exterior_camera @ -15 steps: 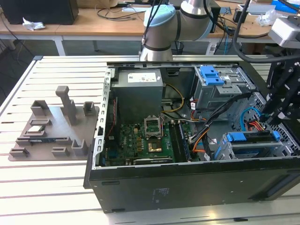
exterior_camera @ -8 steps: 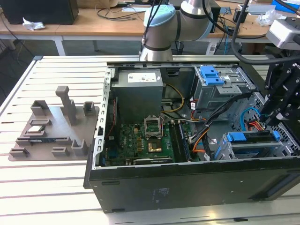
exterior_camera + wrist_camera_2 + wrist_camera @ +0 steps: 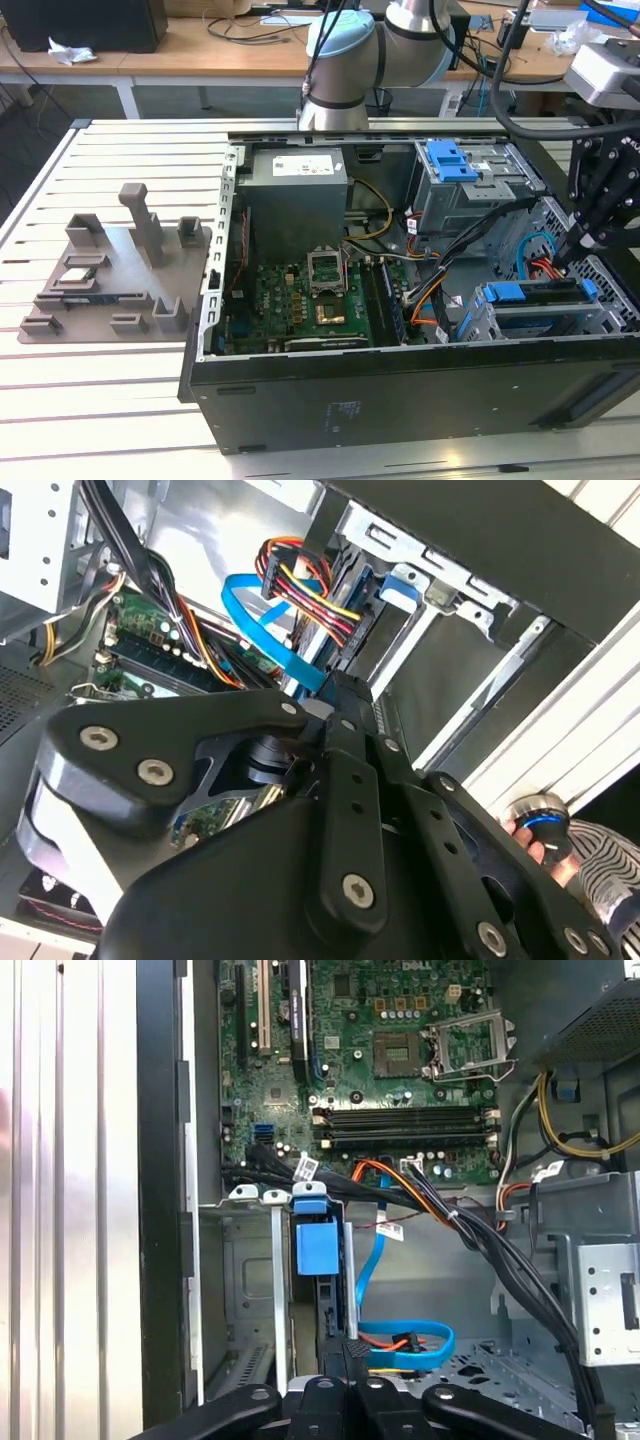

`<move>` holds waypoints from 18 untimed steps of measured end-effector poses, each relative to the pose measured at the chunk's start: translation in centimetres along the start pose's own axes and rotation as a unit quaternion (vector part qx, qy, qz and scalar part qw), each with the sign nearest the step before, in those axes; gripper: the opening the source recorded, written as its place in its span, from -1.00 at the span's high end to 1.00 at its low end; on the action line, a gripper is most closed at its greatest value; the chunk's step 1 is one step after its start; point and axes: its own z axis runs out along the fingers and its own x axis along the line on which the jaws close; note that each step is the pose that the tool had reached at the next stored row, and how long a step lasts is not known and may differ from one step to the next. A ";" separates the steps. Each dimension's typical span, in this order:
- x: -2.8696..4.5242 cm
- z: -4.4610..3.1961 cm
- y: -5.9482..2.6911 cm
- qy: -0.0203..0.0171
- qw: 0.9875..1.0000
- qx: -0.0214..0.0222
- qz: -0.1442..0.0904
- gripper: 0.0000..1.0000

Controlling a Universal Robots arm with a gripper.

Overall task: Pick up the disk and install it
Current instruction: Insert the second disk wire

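The disk [image 3: 535, 298] lies in the drive cage at the front corner of the open computer case [image 3: 400, 400], on the exterior view's right, its blue carrier frame showing at both ends. In the first wrist view the disk [image 3: 328, 1305] appears edge-on in the cage slot, with a blue tab [image 3: 317, 1248] at its far end. My gripper [image 3: 563, 258] hangs just above the disk's upper edge. Its black fingers are together at the tip [image 3: 346, 1345] and meet at the disk's near edge [image 3: 345, 692]. Whether they press on it I cannot tell.
Blue, orange and black cables [image 3: 400, 1345] run close beside the slot. The motherboard [image 3: 300, 310] lies in the case's middle, and a blue latch piece [image 3: 450, 160] sits on the upper bay. A grey fixture plate [image 3: 110, 270] is on the exterior view's left. A hand [image 3: 545, 835] shows outside the case.
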 end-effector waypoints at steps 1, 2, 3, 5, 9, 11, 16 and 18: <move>0.10 0.40 -0.02 0.000 1.000 0.000 -0.003 0.79; 0.10 0.69 -0.04 0.001 1.000 0.000 -0.012 0.79; 0.10 0.91 -0.03 0.002 1.000 0.000 -0.021 0.79; 0.11 1.20 0.08 0.002 1.000 0.000 -0.027 0.79; 0.22 1.55 0.12 0.002 1.000 0.000 -0.029 0.79; 0.28 1.64 0.11 0.002 1.000 0.000 -0.030 0.79; 0.46 2.16 0.07 0.003 0.999 0.001 -0.036 0.79; 0.46 2.48 0.04 0.003 0.999 0.001 -0.038 0.79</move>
